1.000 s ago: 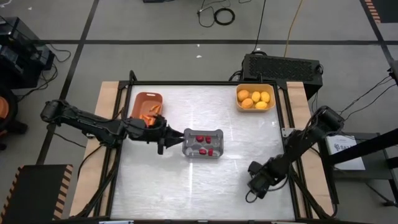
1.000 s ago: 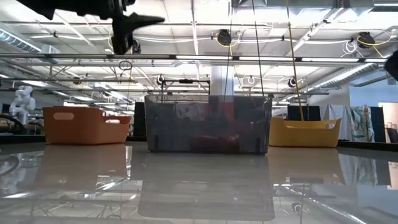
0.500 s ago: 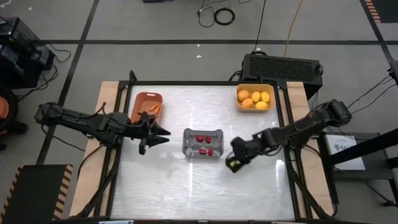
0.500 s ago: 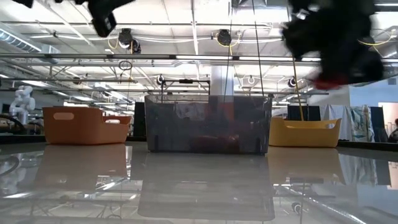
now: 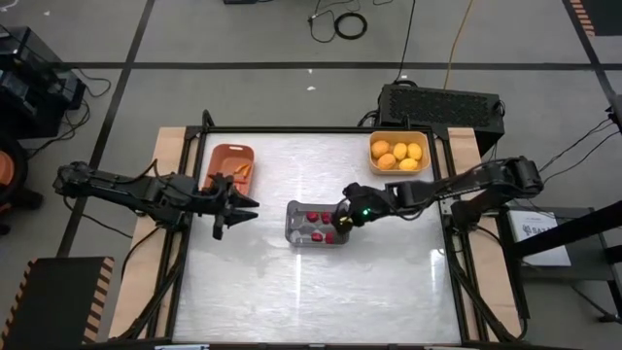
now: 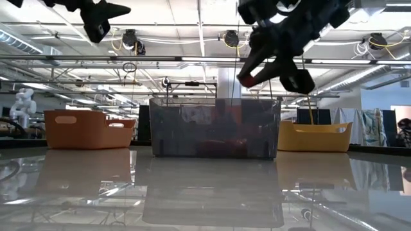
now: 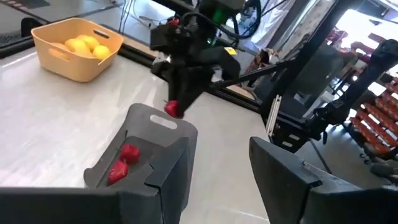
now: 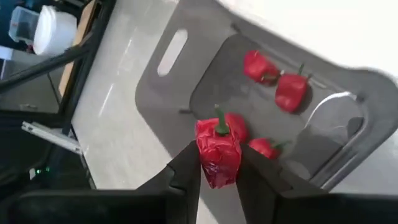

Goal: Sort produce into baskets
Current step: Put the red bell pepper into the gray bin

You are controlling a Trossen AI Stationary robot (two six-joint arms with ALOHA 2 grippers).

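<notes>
Jaws of the right gripper (image 8: pixel 219 177) are clamped on a red piece of produce (image 8: pixel 218 149), held above the right end of the grey translucent basket (image 5: pixel 294 233) at frame centre in the high view. Jaws of the left gripper (image 5: pixel 236 209) stand apart and hold nothing; it hangs left of centre, between the grey basket and the terracotta basket (image 5: pixel 218 159).

Floor: grey, crossed by dark tape lines, with cables at the upper edge. In the low view, the room behind shows a ceiling of beams and strip lights.

Table (image 5: pixel 389 292): pale, glossy, reflective top inside a dark frame.

Yellow basket (image 5: pixel 372 165): upper right of the table, holding yellow-orange fruits (image 5: pixel 399 156).

Terracotta basket: upper left, holding orange sticks (image 5: pixel 243 169).

Grey basket: holds red pieces (image 5: pixel 317 220).
</notes>
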